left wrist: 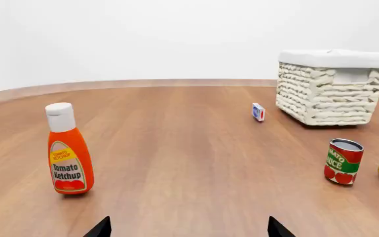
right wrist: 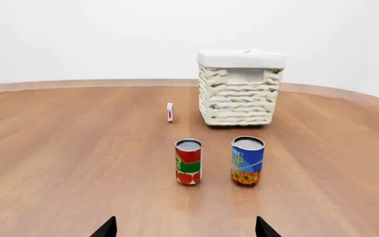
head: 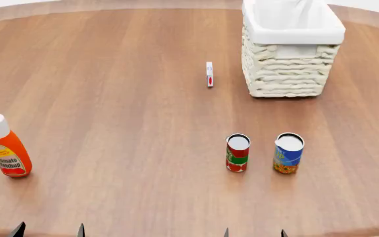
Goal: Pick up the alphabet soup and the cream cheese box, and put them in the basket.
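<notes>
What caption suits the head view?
Alphabet soup beside a red-and-green can; cream cheese box stands near the basket.

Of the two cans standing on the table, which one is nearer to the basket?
The alphabet soup, the can with the blue and yellow-orange label. It stands in front of the basket, while the red-and-green can stands beside it, on the ketchup bottle side.

On the table [head: 124, 98], the alphabet soup [head: 288, 153] is standing right of the tomato can [head: 238, 152]; the basket [head: 291, 71] is sitting behind, the cream cheese box [head: 209, 74] standing on edge left of it, the ketchup bottle [head: 7, 146] standing far left.
</notes>
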Robot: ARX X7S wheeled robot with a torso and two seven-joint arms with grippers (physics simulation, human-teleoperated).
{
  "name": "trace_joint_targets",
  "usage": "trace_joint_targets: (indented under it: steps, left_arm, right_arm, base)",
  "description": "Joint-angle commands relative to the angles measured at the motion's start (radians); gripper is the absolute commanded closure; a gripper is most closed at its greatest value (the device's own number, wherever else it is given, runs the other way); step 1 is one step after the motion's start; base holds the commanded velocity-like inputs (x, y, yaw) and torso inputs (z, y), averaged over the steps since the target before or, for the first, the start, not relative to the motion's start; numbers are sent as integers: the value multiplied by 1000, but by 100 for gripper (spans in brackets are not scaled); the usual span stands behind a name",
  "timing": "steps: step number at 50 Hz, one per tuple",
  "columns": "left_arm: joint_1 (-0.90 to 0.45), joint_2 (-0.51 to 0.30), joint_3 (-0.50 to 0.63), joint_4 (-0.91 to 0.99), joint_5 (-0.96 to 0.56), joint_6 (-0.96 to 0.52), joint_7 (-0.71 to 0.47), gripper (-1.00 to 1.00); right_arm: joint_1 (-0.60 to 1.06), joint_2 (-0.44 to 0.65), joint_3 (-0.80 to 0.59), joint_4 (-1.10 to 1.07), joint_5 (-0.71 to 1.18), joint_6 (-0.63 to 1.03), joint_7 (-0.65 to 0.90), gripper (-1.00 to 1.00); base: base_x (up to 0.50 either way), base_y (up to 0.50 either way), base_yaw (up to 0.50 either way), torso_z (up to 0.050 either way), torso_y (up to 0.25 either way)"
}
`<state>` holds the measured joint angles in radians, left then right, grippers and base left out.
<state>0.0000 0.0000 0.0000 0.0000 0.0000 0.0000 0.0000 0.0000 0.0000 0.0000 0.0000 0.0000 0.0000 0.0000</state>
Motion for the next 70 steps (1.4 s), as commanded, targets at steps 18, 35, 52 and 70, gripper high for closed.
trace_joint_targets:
  steps: [18, 35, 52, 70]
  left_arm:
    - [24, -67, 59, 168, -31, -34, -69, -100]
    - [49, -120, 53, 723, -43, -105, -113, -100]
    - [38, -154, 47, 928, -24, -149, -146, -100]
    - [38, -173, 70, 899, -9, -132, -164, -100]
  right_arm:
    - [-8, 62, -78, -96, 8, 4, 77, -100]
    - [-34, 114, -73, -674, 9, 198, 119, -100]
    - [-53, 147, -69, -895, 25, 216, 138, -100]
    - [-58, 169, -98, -854, 19, 184, 150, -100]
  base:
    - [0, 0, 0, 0, 0]
    - [0, 0, 0, 0, 0]
    - [0, 0, 0, 0, 0]
    - [0, 0, 0, 0, 0]
